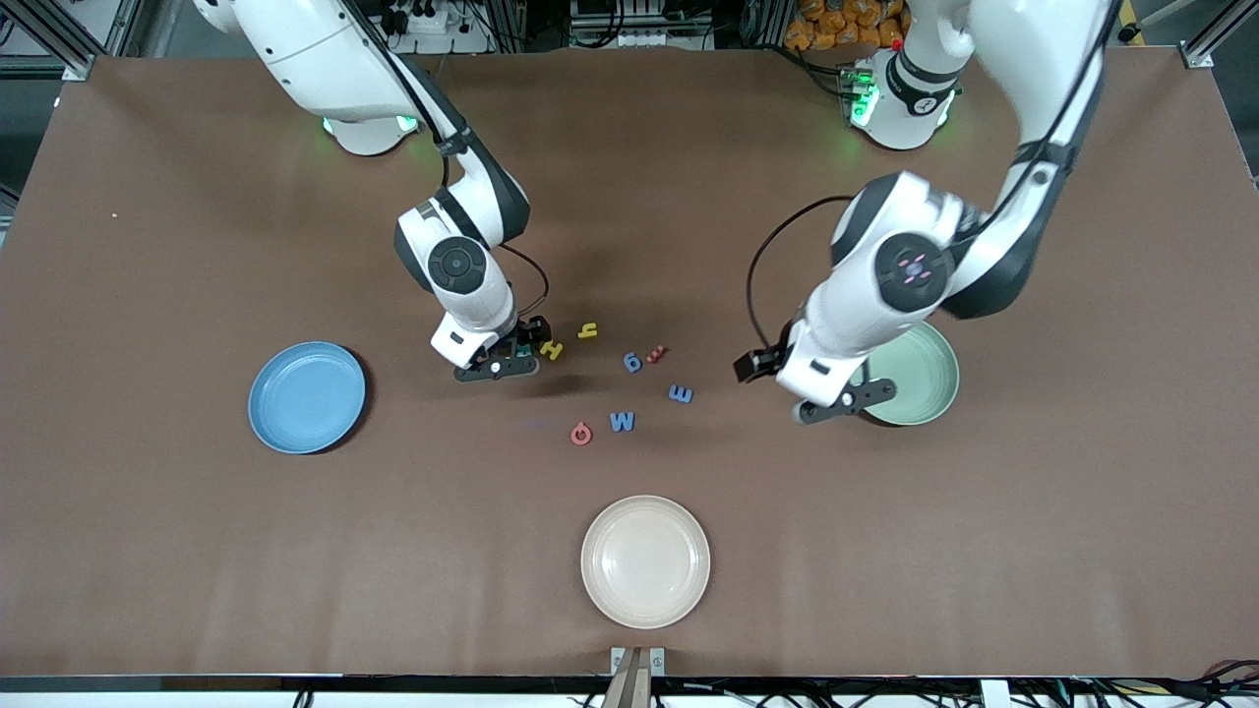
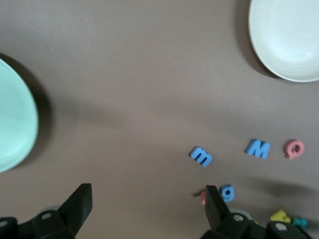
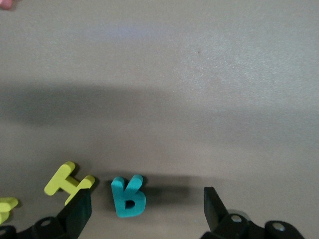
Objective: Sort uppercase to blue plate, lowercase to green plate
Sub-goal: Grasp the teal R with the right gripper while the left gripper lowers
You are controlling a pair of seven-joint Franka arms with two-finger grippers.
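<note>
We see three round, shallow plates on the brown table [image 1: 197, 551], and all three hold nothing: the blue plate [image 1: 306, 397] toward the right arm's end, the green plate [image 1: 925, 379] toward the left arm's end, and a cream plate [image 1: 644, 560] nearest to the front camera. Their surfaces look smooth and a little glossy, while the table cover is matte. All the letters lie flat on the table between the blue and the green plate; they look like small, thick foam pieces with soft edges. We find the teal R [image 3: 128, 195] between the spread fingers of the right gripper [image 1: 500, 362], which is low over the table, and the fingers do not touch it. The yellow H [image 1: 552, 348] lies just beside it, and the small yellow h [image 1: 587, 330] is near. The blue g [image 1: 632, 362] and the dark red m [image 1: 657, 354] lie close together, the blue E-shaped piece [image 1: 680, 394] is nearer to the front camera, and the blue W [image 1: 622, 421] and the red ring-shaped Q [image 1: 581, 433] lie nearest. The left gripper [image 1: 836, 401] hangs at the edge of the green plate, its fingers wide apart and holding nothing.
</note>
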